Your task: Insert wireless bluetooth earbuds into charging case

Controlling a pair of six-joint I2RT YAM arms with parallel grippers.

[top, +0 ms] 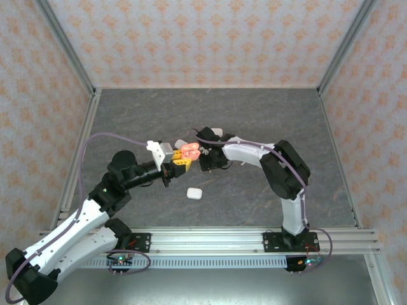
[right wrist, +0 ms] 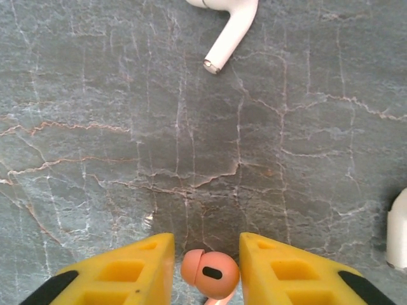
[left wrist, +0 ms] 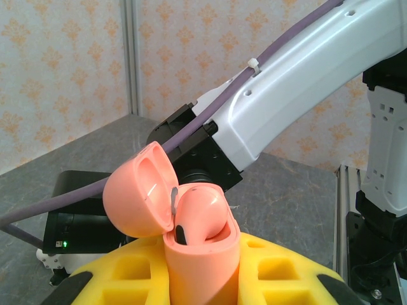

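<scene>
a salmon-pink pillow-shaped plastic charging case [left wrist: 202, 270] is clenched upright between the yellow ribbed fingers [left wrist: 286, 279] of the left jaws, above the middle of the grey marbled desk [top: 267, 114]. its hinged lid [left wrist: 137, 190] is thrown back to the left, and one salmon-pink stemmed earbud [left wrist: 200, 210] is seated in the open well, its rounded head standing above the rim. the right arm's white link [left wrist: 299, 82] is seen just behind the case, reaching in from the right. in the overhead view the two sets of jaws are brought close together, the open pink case lying between them. in the right wrist view a second salmon-pink earbud [right wrist: 210, 273] is found between the yellow fingertips [right wrist: 280, 260] of the right jaws, close against the right one and barely apart from the left; whether it is actually pinched cannot be told. a white stemmed earbud [right wrist: 226, 28] lies on the desk well ahead of those fingertips, stem pointing back toward them. a white pillow-shaped closed case [top: 194, 193] rests on the desk, nearer the arm bases than the jaws.
</scene>
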